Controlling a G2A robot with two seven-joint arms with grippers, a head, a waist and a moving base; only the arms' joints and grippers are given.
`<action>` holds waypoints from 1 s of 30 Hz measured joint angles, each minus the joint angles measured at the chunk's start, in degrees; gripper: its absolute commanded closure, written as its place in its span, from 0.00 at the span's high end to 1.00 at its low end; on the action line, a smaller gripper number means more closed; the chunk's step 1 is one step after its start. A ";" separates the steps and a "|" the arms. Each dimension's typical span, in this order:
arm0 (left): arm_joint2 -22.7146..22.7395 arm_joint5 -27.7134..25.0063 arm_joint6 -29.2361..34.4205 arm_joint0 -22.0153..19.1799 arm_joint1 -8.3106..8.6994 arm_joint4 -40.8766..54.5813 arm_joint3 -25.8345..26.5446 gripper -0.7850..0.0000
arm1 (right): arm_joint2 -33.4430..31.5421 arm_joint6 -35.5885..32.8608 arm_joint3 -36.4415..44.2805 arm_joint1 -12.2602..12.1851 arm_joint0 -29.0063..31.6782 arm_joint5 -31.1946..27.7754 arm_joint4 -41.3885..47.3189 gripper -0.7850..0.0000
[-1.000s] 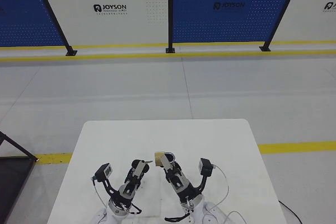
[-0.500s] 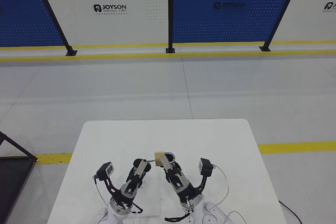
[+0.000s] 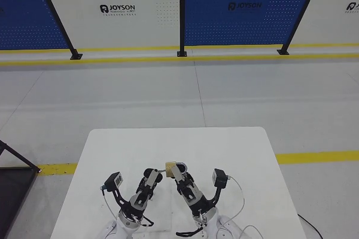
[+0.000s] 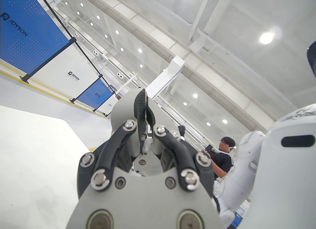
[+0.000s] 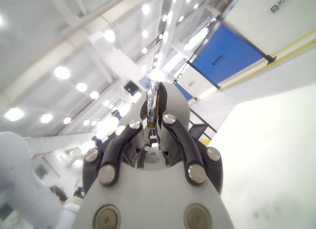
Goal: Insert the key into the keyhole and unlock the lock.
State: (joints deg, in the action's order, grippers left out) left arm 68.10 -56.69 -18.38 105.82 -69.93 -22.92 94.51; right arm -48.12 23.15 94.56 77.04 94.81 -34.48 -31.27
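Clamping the brass lock (image 3: 169,167) tight in the right gripper (image 3: 176,172) above the table's (image 3: 227,149) middle, pinching the key (image 3: 160,173) in the closed left gripper (image 3: 151,178) just beside it, with the key mostly buried between the pads and the keyhole too small to make out.

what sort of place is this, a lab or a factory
Likely a large industrial hall set up for robot trials: blue partition panels on stands, yellow floor lines, and rows of ceiling lights high overhead.

The left gripper (image 4: 145,106) has white shells (image 4: 123,111), black linkages (image 4: 116,141), silver screws (image 4: 98,180).
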 measured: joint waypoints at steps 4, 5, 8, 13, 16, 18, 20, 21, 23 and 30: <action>0.18 -0.03 -0.09 0.02 -0.13 -0.29 0.00 0.00 | -0.14 -1.08 0.55 0.03 0.02 0.66 0.31 0.00; 0.22 -0.05 -0.15 0.05 -0.17 -0.33 0.01 0.00 | -0.15 -1.33 0.60 0.03 0.02 0.64 0.30 0.00; 0.31 0.06 -0.22 0.12 -0.27 -0.47 0.03 0.00 | -0.15 -2.05 0.64 0.05 -0.07 0.53 0.27 0.00; 0.40 0.08 -0.13 0.15 -0.42 -0.57 0.06 0.00 | -0.05 -3.32 0.64 0.09 -0.31 0.47 -0.14 0.00; 0.56 -0.01 -0.18 0.14 -0.50 -0.53 0.03 0.00 | -0.06 -3.74 0.61 0.13 -0.44 0.65 -0.19 0.00; 0.66 -0.06 -0.19 0.16 -0.56 -0.45 0.01 0.00 | -0.09 -3.77 0.60 0.17 -0.46 0.75 -0.20 0.00; 0.73 -0.09 -0.10 0.20 -0.61 -0.41 0.00 0.00 | -0.09 -3.83 0.60 0.20 -0.49 0.84 -0.31 0.00; 0.76 -0.10 -0.06 0.21 -0.63 -0.40 0.00 0.00 | -0.09 -3.85 0.60 0.22 -0.50 0.86 -0.33 0.00; 0.87 -0.04 0.13 0.22 -0.67 -0.58 0.03 0.07 | -0.07 -3.97 0.55 0.25 -0.53 0.90 -0.35 0.00; 0.96 0.42 0.31 0.39 -0.86 -1.37 0.28 0.63 | -0.12 -4.19 0.55 0.35 -0.56 0.97 -0.27 0.00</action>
State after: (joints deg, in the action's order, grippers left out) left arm 69.06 -56.28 -18.07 106.21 -70.80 -24.29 94.79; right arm -48.24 18.97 95.11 77.39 94.24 -33.51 -31.54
